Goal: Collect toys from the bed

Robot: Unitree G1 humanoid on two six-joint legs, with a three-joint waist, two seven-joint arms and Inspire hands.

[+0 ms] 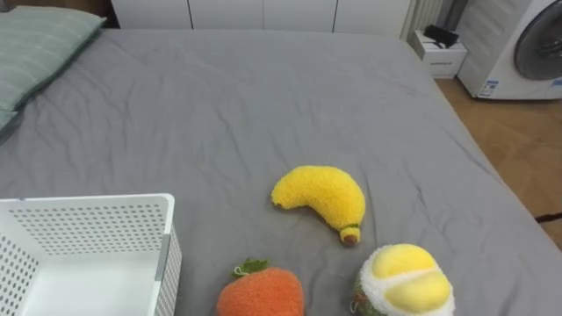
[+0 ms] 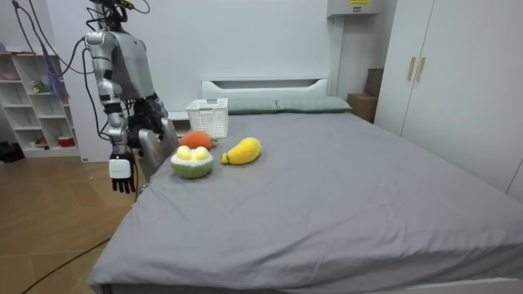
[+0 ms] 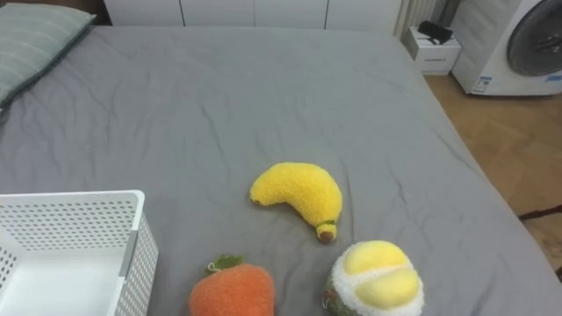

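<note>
Three plush toys lie on the grey bed near its front edge: a yellow banana, an orange fruit with a green leaf and a round white, yellow and green fruit. An empty white perforated basket stands on the bed to their left. In the room view I stand at the bedside by the toys. My right hand hangs open at my side, clear of the bed. My left hand is a dark shape low in front of my body at the bed's edge.
Green striped pillows lie at the head of the bed, far left. Beyond the bed's right side are wooden floor, a white cardboard box and a washing machine. A wardrobe and a shelf line the room.
</note>
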